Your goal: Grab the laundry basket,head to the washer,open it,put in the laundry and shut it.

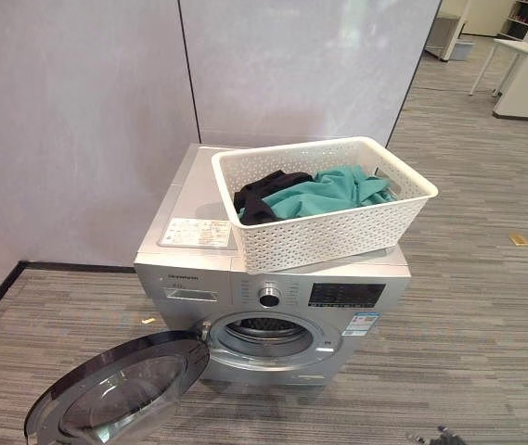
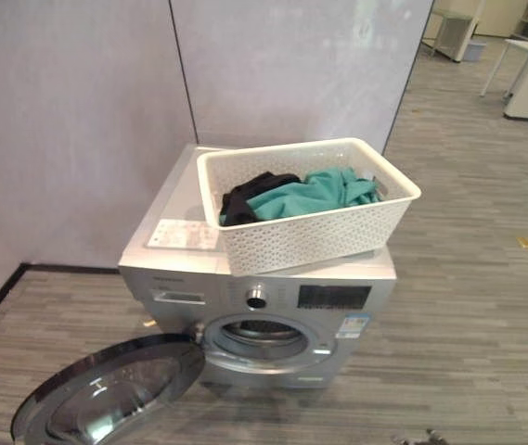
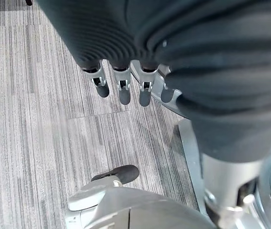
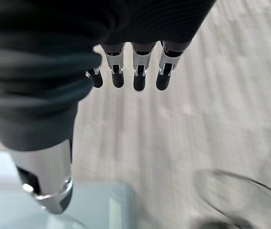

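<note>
Washer open, laundry waiting up top

Our left hand (image 3: 125, 81) and right hand (image 4: 135, 71) hang relaxed, holding nothing; we should scoop clothes (image 1: 324, 193) from the basket (image 1: 328, 236) atop the washer (image 1: 273, 297), clearing its open door (image 1: 120, 394).

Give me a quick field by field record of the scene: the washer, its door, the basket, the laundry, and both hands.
washer: silver front-loader against a grey wall panel
door: round door swung fully open, toward the robot's left
drum: open, looks empty
basket: white perforated basket resting on the washer top, overhanging the front edge
laundry: teal cloth and black cloth, in the basket
left hand: fingers straight, holding nothing, above the floor
right hand: fingers straight, holding nothing
</note>
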### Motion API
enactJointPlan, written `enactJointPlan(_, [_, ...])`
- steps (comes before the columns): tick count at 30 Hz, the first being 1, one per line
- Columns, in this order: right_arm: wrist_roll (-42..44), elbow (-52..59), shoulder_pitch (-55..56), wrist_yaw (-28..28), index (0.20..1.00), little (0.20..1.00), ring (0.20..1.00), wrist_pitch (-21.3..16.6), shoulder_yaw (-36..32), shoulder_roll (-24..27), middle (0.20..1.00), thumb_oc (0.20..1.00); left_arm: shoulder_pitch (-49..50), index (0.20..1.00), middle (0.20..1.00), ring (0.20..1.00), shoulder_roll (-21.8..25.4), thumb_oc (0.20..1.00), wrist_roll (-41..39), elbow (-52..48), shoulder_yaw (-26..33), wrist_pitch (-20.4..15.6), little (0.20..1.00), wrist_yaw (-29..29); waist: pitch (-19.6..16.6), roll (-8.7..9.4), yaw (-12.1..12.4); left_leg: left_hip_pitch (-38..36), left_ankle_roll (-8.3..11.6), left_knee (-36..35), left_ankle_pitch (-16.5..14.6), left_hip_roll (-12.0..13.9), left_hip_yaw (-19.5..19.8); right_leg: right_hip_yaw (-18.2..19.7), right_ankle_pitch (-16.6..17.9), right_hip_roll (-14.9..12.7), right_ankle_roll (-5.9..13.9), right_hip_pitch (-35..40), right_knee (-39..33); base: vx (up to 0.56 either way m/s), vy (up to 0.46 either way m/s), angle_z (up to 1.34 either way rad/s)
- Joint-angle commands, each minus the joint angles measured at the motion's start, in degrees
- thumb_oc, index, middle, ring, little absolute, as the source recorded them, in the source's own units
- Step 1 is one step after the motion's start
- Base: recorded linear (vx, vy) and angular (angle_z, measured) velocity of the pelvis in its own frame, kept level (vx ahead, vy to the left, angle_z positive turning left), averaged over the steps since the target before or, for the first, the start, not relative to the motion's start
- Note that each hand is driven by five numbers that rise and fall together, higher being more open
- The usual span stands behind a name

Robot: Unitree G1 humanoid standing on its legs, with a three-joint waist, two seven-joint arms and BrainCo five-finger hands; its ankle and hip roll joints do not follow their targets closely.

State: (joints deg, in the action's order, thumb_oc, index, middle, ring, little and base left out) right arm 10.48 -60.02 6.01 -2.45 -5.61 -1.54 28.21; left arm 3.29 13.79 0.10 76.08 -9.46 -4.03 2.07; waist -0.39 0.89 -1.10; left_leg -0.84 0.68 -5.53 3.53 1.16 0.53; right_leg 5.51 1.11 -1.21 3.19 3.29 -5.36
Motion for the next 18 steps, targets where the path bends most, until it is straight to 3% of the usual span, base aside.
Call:
enactJointPlan(1, [-1.02,4.82,0.76,-2.99,1.0,1.0,1.0,-4.03,-4.96,6.37,1.0,1.0,-4.1,1.0,1.0,1.0,0.58,1.0,1.64,4.93,1.94,-0.43,1.0,-0.61,-0.32,0.94,-0.19,-0.65,0.33,0.53,-4.66,-1.24,2.88,1.72,-4.16,-1.06,3.33,0.31,1.94,0.0,-0.048,0.0])
enactJointPlan(6, [-5.81,15.45,4.52,-4.75,1.0,1.0,1.0,-4.53,-11.56,12.67,1.0,1.0,-3.36,1.0,1.0,1.0,0.91,1.0,2.42,4.37,3.13,-0.95,1.0,-0.89,-0.66,0.78,-0.65,-0.56,0.5,0.53,-4.69,-1.16,3.22,1.56,-4.33,-0.98,3.39,0.57,1.76,0.01,-0.015,0.02])
enactJointPlan(10, [-10.78,24.92,6.94,-6.79,1.0,1.0,1.0,-5.34,-22.26,22.71,1.0,1.0,-3.18,1.0,1.0,1.0,1.29,1.0,1.99,3.13,4.52,-1.53,1.0,-1.31,-1.42,1.06,-0.91,-0.37,0.52,0.53,-4.94,-1.23,3.38,1.54,-4.05,-1.24,3.82,0.73,1.08,0.01,0.009,0.03])
enactJointPlan(14, [-11.83,33.75,5.82,-8.89,1.0,1.0,1.0,-6.68,-28.89,27.74,1.0,1.0,-3.05,1.0,1.0,1.0,1.36,1.0,1.03,2.83,5.32,-1.72,1.0,-1.37,-1.9,1.42,-0.48,-0.02,0.43,0.53,-5.07,-1.28,3.25,1.76,-3.69,-1.52,4.19,0.45,1.01,0.01,0.009,0.0])
enactJointPlan(18, [-12.88,42.39,2.51,-10.22,1.0,1.0,1.0,-8.88,-30.77,30.67,1.0,1.0,-2.91,1.0,1.0,1.0,1.4,1.0,0.49,3.11,5.59,-2.0,1.0,-1.33,-2.12,2.24,0.68,0.42,0.29,0.53,-4.66,-1.36,3.55,1.66,-3.14,-1.67,4.36,-0.14,1.3,0.01,0.031,-0.05])
